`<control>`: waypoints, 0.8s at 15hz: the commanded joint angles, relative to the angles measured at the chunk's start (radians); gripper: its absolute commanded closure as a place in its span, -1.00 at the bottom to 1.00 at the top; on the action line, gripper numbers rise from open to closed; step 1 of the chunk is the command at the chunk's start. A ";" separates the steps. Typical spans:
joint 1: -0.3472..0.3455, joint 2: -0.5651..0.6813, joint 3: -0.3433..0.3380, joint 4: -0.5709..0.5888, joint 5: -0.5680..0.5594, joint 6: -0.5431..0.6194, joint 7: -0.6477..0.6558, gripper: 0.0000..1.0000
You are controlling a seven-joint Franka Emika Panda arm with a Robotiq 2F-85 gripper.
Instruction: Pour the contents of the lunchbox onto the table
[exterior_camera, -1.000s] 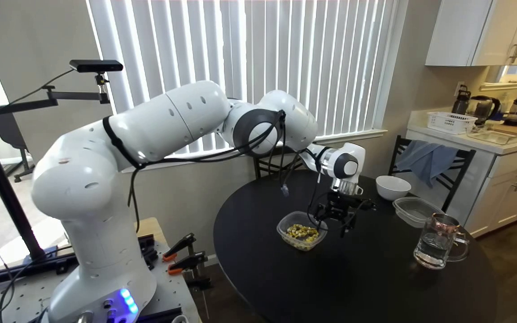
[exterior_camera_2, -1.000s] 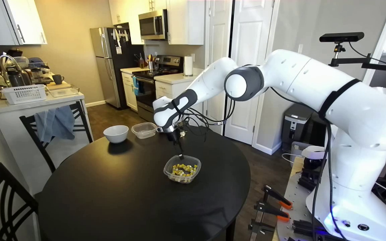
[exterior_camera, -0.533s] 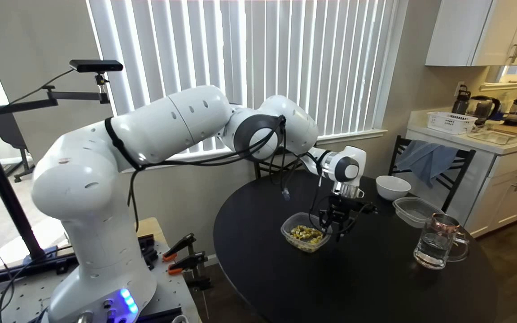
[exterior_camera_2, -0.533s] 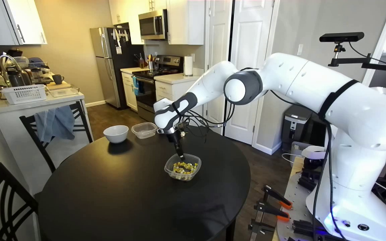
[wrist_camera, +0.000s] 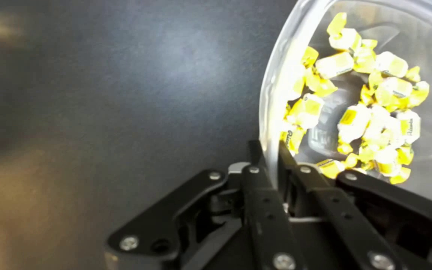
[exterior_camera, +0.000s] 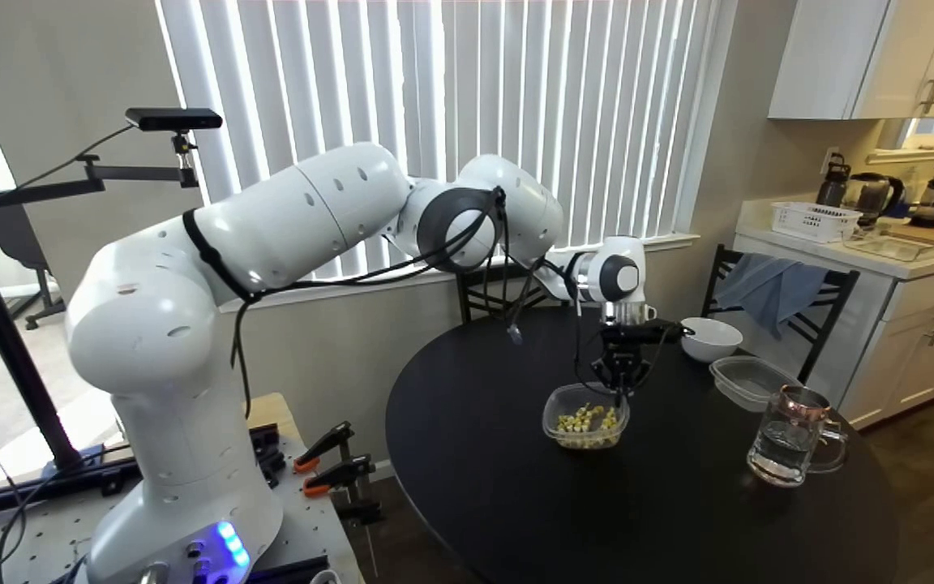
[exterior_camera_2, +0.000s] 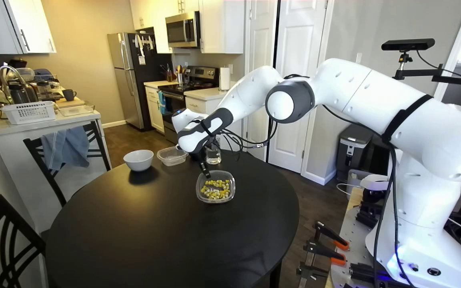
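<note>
The lunchbox [exterior_camera: 550, 420], a clear squarish tub, stands nearly upright over the black table [exterior_camera_2: 146, 232] in both exterior views. Its contents, yellow-and-white wrapped pieces [wrist_camera: 373, 123], lie inside on its floor. My gripper [wrist_camera: 269, 146] is shut on the tub's far side wall, one finger outside and one inside; the rim [wrist_camera: 270, 90] runs between them in the wrist view. In an exterior view the gripper [exterior_camera_2: 207, 174] reaches down to the tub's far edge. Whether the tub's base touches the table I cannot tell.
Beyond the lunchbox stand a white bowl [exterior_camera_2: 138, 160], another clear container [exterior_camera: 751, 381] and a glass mug of water [exterior_camera: 785, 438]. A chair with a blue towel [exterior_camera: 783, 288] is at the table's far side. Cables hang from the arm.
The jaws have closed on the lunchbox wall. The arm has since moved up and away from the robot base, and the lunchbox has shifted with it, its contents still inside.
</note>
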 commanded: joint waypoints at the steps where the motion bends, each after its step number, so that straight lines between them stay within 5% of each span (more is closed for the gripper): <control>1: 0.079 -0.084 -0.056 -0.091 -0.110 0.112 0.032 0.97; 6: 0.191 -0.093 -0.164 -0.125 -0.287 0.288 0.155 0.97; 12: 0.308 -0.073 -0.338 -0.169 -0.532 0.469 0.554 0.97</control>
